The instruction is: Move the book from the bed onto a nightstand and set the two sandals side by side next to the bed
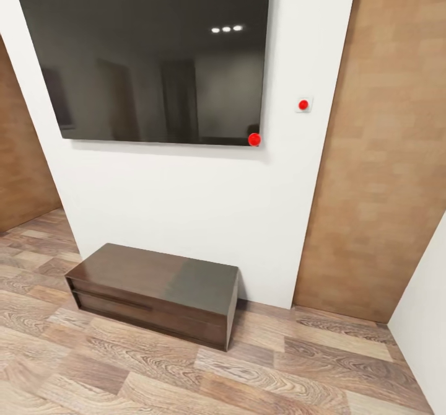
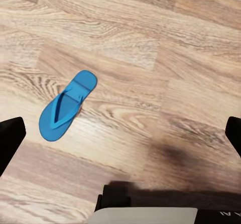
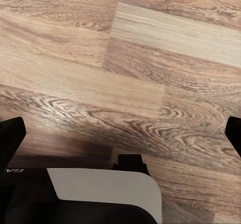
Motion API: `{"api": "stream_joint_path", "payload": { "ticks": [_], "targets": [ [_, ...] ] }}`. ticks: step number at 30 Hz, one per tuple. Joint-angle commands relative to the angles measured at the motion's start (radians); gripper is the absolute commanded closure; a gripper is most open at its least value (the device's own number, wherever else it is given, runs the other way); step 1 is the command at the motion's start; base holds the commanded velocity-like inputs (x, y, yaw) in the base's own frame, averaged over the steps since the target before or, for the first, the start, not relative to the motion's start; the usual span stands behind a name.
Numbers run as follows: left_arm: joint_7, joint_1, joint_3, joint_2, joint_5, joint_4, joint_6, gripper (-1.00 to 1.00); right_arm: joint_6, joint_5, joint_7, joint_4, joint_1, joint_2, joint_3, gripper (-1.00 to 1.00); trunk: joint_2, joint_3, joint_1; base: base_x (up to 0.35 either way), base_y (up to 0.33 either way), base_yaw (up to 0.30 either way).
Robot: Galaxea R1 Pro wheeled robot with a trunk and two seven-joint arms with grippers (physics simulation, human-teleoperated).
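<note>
While the head camera faces a white wall (image 1: 186,204), a black TV (image 1: 148,56) hangs above a low dark brown bench (image 1: 155,294) on the plank floor (image 1: 186,378). A red dot marks the TV's lower corner, and a small switch (image 1: 303,104) with a red dot sits on the wall beside it. Under the left gripper (image 2: 120,133), one blue sandal (image 2: 68,105) lies flat on the floor, strap up, untouched. Both grippers have fingers spread wide at the frame edges, holding nothing; the right gripper (image 3: 120,133) hangs over bare planks.
</note>
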Motion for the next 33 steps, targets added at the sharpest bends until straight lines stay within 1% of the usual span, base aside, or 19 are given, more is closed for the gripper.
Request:
{"api": "stream_joint_path", "payload": {
  "ticks": [1, 10, 18, 21, 28, 33],
  "targets": [
    [-0.001, -0.001, 0.000, 0.000, 0.006, 0.001, -0.003, -1.00, -0.003, 0.000, 0.001, 0.001, -0.001, 0.000, 0.000, -1.00, -0.001, -0.001, 0.000, 0.000, 0.107, 0.000],
    [-0.001, -0.001, 0.000, 0.000, 0.006, 0.001, -0.003, -1.00, -0.003, 0.000, 0.001, 0.001, -0.001, 0.000, 0.000, -1.00, -0.001, -0.001, 0.000, 0.000, 0.057, -0.017],
    [-0.001, -0.001, 0.000, 0.000, 0.006, 0.001, -0.003, -1.00, -0.003, 0.000, 0.001, 0.001, 0.000, 0.000, 0.000, -1.00, -0.001, -0.001, 0.000, 0.000, 0.003, -0.253],
    [-0.001, -0.001, 0.000, 0.000, 0.006, 0.001, -0.003, -1.00, -0.003, 0.000, 0.000, 0.001, 0.000, 0.000, 0.000, -1.00, -0.001, -0.001, 0.000, 0.000, 0.000, -0.141],
    [-0.001, -0.001, 0.000, 0.000, 0.006, 0.001, -0.003, -1.00, -0.003, 0.000, 0.001, 0.001, 0.000, 0.000, 0.000, -1.00, -0.001, -0.001, 0.000, -0.012, 0.003, -0.036],
    [-0.001, -0.001, 0.000, 0.000, 0.006, 0.001, -0.003, -1.00, -0.003, 0.000, 0.001, 0.001, 0.000, 0.000, 0.000, -1.00, -0.001, -0.001, 0.000, -0.138, 0.094, -0.006]
  ]
}}
